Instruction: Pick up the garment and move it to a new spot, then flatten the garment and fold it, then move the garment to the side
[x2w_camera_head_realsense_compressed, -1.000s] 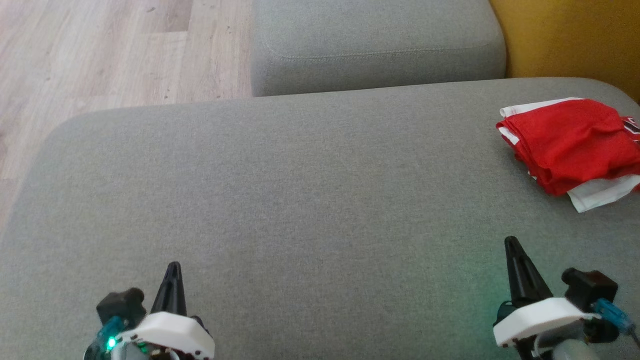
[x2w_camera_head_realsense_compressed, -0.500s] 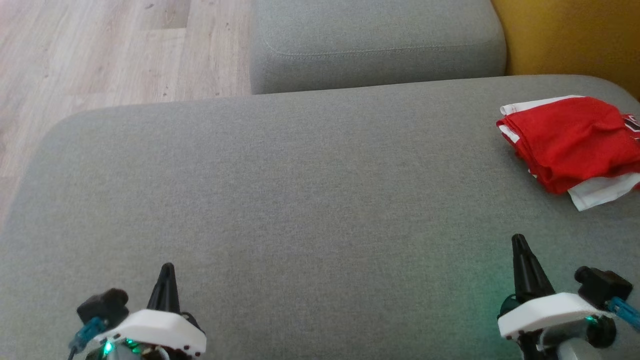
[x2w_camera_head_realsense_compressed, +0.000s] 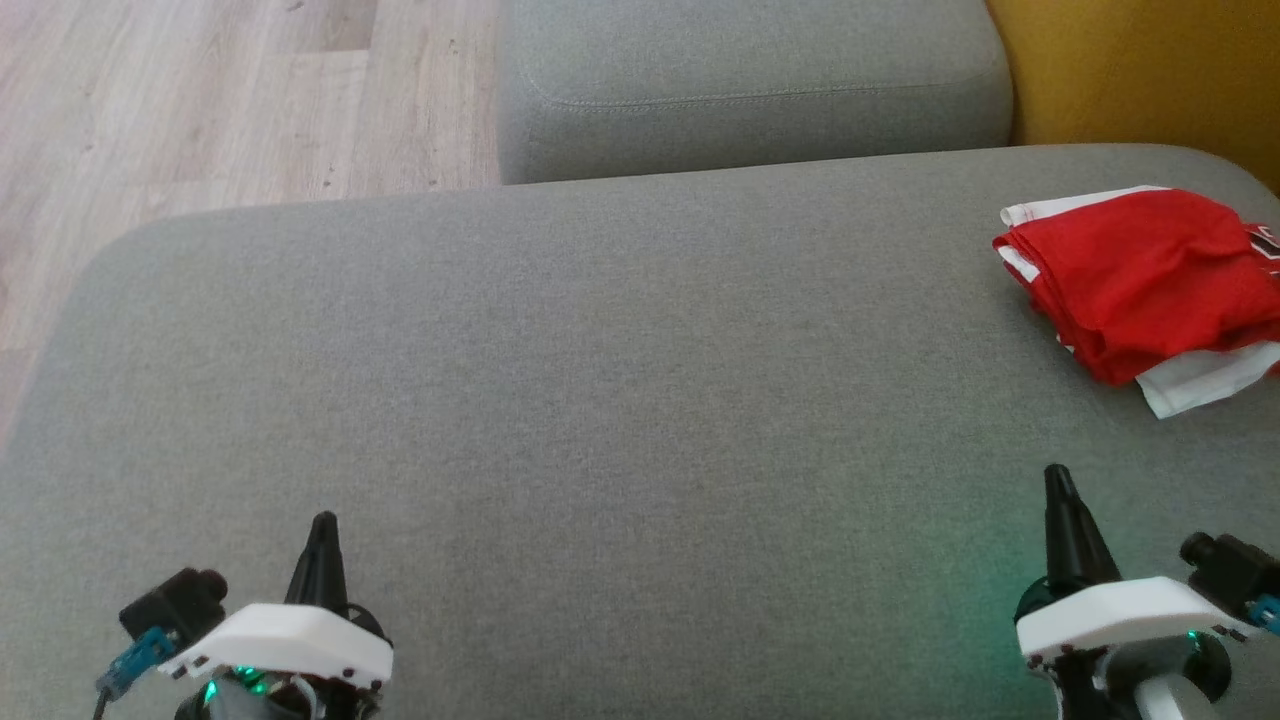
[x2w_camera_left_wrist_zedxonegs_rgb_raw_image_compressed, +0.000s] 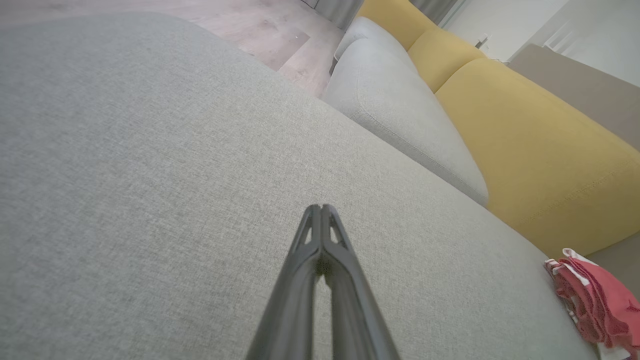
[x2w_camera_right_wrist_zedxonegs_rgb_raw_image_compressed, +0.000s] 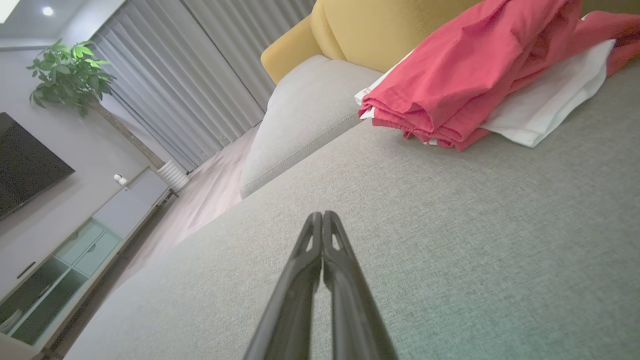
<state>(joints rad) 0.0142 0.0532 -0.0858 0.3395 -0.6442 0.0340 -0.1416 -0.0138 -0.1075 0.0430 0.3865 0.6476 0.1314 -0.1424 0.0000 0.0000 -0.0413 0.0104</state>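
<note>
Plainly, the main hazard is to the fold itself. The red-and-white folded fabric garment (x2w_camera_head_realsense_compressed: 1140, 285) sits as a loose stack with a white layer poking out under the red. If the right pincer (x2w_camera_head_realsense_compressed: 1057, 480) swept toward it with its two dark fingers pressed together, it would plough into the nearest edge rather than grip. That could drag the layers apart or shove the bundle against the mustard-yellow upholstered backrest (x2w_camera_head_realsense_compressed: 1150, 70) beyond it. A reach from the left pincer (x2w_camera_head_realsense_compressed: 322, 525) would have to cross the whole broad grey woven seat cushion (x2w_camera_head_realsense_compressed: 600, 350), and looks the poorer choice. Both pincers are clenched on nothing, with only bare cushion around their tips. The garment lies ahead of the right pincer and slightly to its outer side, apart from the tips with bare fabric between. From the left pincer it is well off to the right and ahead. Folded and off to the side as it is, the task looks all but done, so leaving it untouched seems safest
</note>
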